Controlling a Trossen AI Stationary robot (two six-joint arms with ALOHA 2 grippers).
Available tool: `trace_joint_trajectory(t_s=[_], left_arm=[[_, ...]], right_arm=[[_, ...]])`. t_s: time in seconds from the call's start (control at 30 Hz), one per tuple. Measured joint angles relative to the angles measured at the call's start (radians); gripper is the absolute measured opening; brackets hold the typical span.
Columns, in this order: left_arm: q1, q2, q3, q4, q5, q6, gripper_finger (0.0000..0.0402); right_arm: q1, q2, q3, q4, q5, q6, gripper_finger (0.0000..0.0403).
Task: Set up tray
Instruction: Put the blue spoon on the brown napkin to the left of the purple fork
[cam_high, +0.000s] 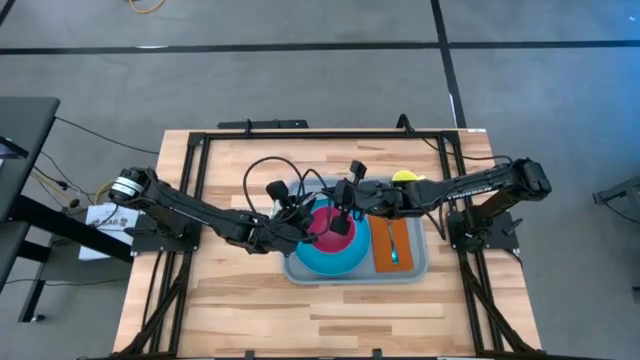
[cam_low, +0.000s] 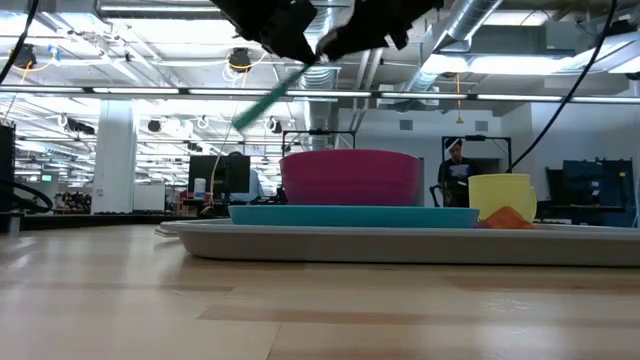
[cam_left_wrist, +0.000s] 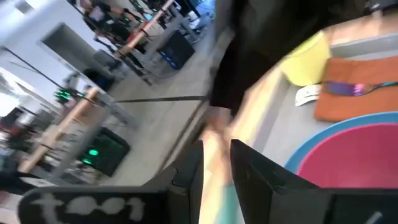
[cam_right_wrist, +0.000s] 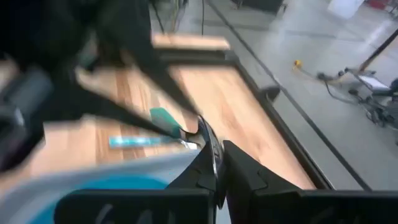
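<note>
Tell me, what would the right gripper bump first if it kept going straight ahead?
Probably the left gripper, facing it over the pink bowl. The right gripper, shut on a teal-handled utensil, points that way, though depth is unclear.

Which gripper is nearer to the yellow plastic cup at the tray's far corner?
Right. The right gripper hangs over the pink bowl, on the side of the yellow plastic cup. The left gripper is right beside it, slightly farther away.

Grey-blue tray (cam_high: 415, 272), blue plate (cam_high: 330, 262), magenta bowl (cam_high: 325, 228), orange napkin (cam_high: 392, 245), yellow cup (cam_high: 405, 178).
</note>
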Motion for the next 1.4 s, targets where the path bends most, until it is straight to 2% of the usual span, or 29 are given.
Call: trace_joint_trajectory(t_s=[0.13,0.23,0.5,0.6,0.73,0.8,0.97,1.1,1.23,1.4], left_arm=[[-0.021,-0.002,0.0,0.005,-0.078,0.072,0.0071],[-0.046,-0.022,0.0,0.01,-0.099,0.101,0.0071],[-0.115,-0.148,0.001,0.003,-0.187,0.146,0.0071],[-0.123,-0.195,0.002,-0.004,-0.186,0.148,0.0071],[-0.126,-0.226,0.002,-0.006,-0.159,0.12,0.0071],[-0.127,-0.225,0.002,-0.011,-0.138,0.12,0.0071],[-0.125,-0.221,0.002,-0.089,-0.046,0.077,0.0071],[-0.124,-0.221,0.001,-0.094,-0.06,0.041,0.0071],[-0.124,-0.221,0.001,-0.095,-0.061,0.041,0.0071],[-0.124,-0.22,0.001,-0.092,-0.036,0.047,0.0071]], right_arm=[[0.001,0.0,0.0,-0.12,0.043,0.013,0.0003],[0.001,-0.011,0.004,-0.236,0.077,0.045,0.0003],[0.028,-0.115,0.174,-0.759,-0.014,0.279,0.0002],[0.042,-0.174,0.245,-0.844,-0.034,0.323,0.0002],[0.042,-0.243,0.297,-0.898,0.02,0.374,0.0001],[0.039,-0.272,0.31,-0.975,0.012,0.382,0.0001],[0.042,-0.314,0.32,-1.277,-0.2,0.547,0.0001],[0.064,-0.314,0.267,-1.4,-0.307,0.663,0.0001],[0.075,-0.287,0.158,-1.318,-0.407,0.653,0.0],[0.052,-0.227,0.066,-1.176,-0.571,0.513,0.0]])
